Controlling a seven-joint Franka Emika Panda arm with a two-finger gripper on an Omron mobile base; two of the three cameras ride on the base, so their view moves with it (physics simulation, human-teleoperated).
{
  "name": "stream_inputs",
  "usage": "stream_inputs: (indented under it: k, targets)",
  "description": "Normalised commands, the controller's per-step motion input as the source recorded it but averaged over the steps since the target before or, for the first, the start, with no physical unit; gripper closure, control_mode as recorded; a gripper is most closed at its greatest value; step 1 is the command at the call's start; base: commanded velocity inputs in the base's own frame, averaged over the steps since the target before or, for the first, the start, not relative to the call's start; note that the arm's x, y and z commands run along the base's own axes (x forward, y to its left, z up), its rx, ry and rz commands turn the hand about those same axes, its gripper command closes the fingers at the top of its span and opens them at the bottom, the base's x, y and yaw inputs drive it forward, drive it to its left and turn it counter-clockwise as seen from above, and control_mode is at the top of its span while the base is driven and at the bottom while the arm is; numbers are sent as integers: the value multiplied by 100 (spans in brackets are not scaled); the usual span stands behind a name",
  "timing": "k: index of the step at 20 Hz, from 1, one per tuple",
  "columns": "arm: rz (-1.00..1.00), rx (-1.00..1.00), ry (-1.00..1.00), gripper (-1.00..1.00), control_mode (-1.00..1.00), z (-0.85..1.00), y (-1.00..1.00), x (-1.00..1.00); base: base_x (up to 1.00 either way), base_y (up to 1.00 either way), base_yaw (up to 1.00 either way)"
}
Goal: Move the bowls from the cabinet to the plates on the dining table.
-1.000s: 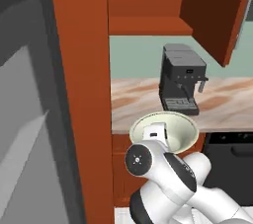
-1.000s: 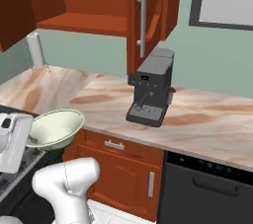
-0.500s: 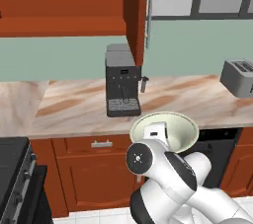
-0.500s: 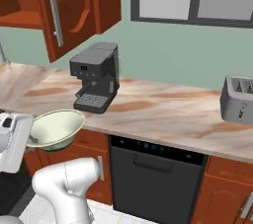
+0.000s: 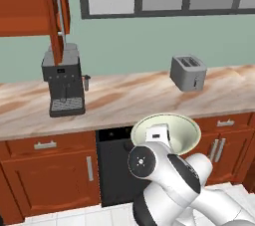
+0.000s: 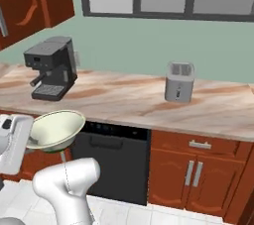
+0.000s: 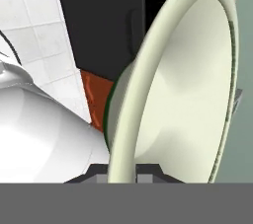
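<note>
cream bowl (image 7: 183,94) rim – pinched in tool (image 7: 122,174)

Left base view: sits behind arm, off to its left, looks forward and down at counter (image 5: 124,98), coffee machine (image 5: 63,83) far left, toaster (image 5: 188,72) far right. Right base view: same stretch from arm's right, same coffee machine (image 6: 52,68) and toaster (image 6: 179,81) shared. Hand view: super close, looks along cream bowl (image 7: 183,94) rim toward dishwasher (image 7: 106,25) and floor tiles (image 7: 34,30).
</note>
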Motion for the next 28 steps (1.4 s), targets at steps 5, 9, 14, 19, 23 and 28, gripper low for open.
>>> stream_inputs:
  k: [5, 9, 14, 19, 23, 28]
  targets:
    - [0, 0, 0, 100, 100, 0, 0, 0, -16, -67, -47]
    - [0, 0, 0, 100, 100, 0, 0, 0, 0, -63, -60]
    - [0, 0, 0, 100, 100, 0, 0, 0, 0, -46, -67]
    - [0, 0, 0, 100, 100, 0, 0, 0, 0, -41, -69]
    - [0, 0, 0, 100, 100, 0, 0, 0, 0, -36, -69]
    - [0, 0, 0, 100, 100, 0, 0, 0, -3, -30, -71]
